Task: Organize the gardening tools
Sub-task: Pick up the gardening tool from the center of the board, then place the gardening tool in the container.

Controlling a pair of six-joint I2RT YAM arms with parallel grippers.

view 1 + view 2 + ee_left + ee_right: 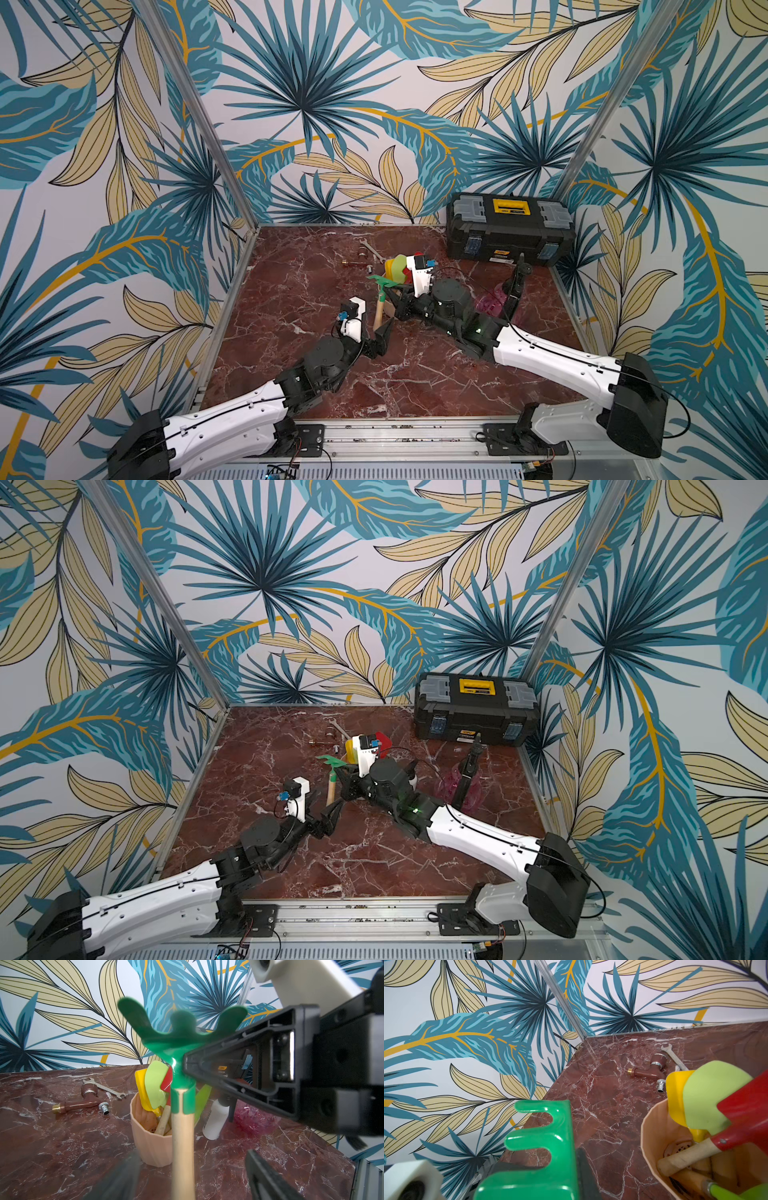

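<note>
Right gripper (395,299) clamped shut on the collar of the green rake (182,1043), head up, just beside the peach cup (149,1147) holding the spades (153,1084); left gripper (383,328) spread wide either side of the rake's wooden handle, not gripping. Red marble tabletop (332,395), with a wrench (104,1087) and pipe fitting (83,1101) behind the cup and a toolbox (509,228) in the far right corner. Leaf-print walls (311,83) on three sides, with metal posts (199,112) at the back corners.
</note>
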